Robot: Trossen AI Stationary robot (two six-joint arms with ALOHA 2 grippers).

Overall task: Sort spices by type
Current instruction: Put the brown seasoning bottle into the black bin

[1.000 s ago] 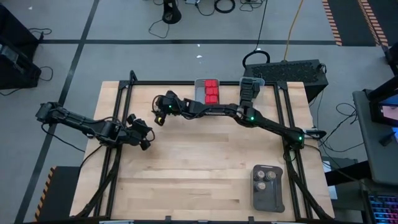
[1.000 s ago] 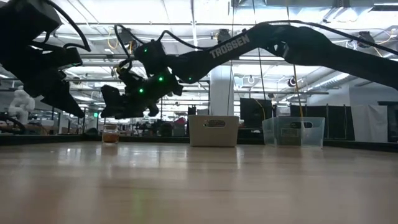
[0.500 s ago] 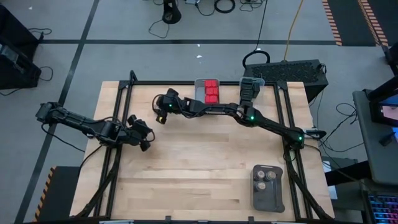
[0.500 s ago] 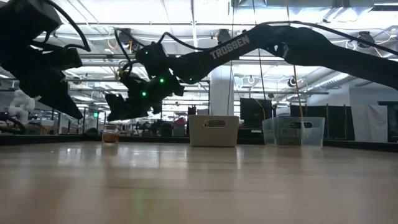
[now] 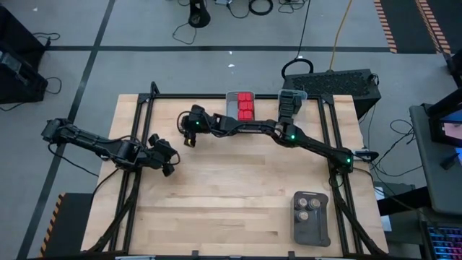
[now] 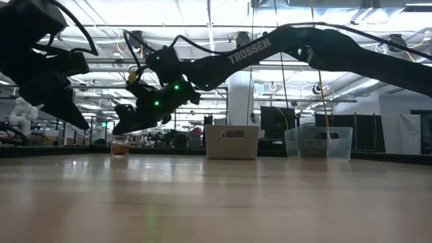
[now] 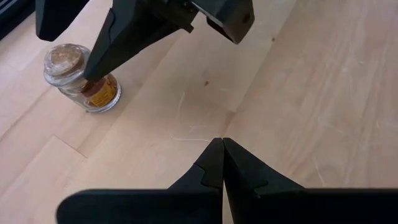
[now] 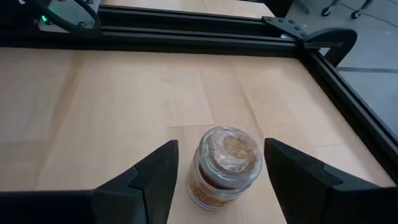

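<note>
A round glass jar [image 8: 225,165] with a tan-brown top stands upright on its base on the wooden table, toward the far left; it also shows in the low view [image 6: 120,146] and the left wrist view [image 7: 81,78]. My right gripper [image 8: 221,144] is open, slanting down from the table's right. Its two fingers stand on either side of the jar with a gap showing on each side. My left gripper [image 7: 222,144] is shut and empty. It hangs over bare table nearer the left edge [image 5: 170,166].
At the far edge, a grey bin [image 5: 245,105] holds red-capped spices, and a clear bin [image 5: 290,101] stands beside it. A dark grey tray [image 5: 312,217] with round jars lies at the near right. Black frame rails [image 8: 186,34] border the table.
My right gripper has rolled at the wrist, and its fingertips have come lower, toward the jar. It has stayed open. The jar has kept its place.
</note>
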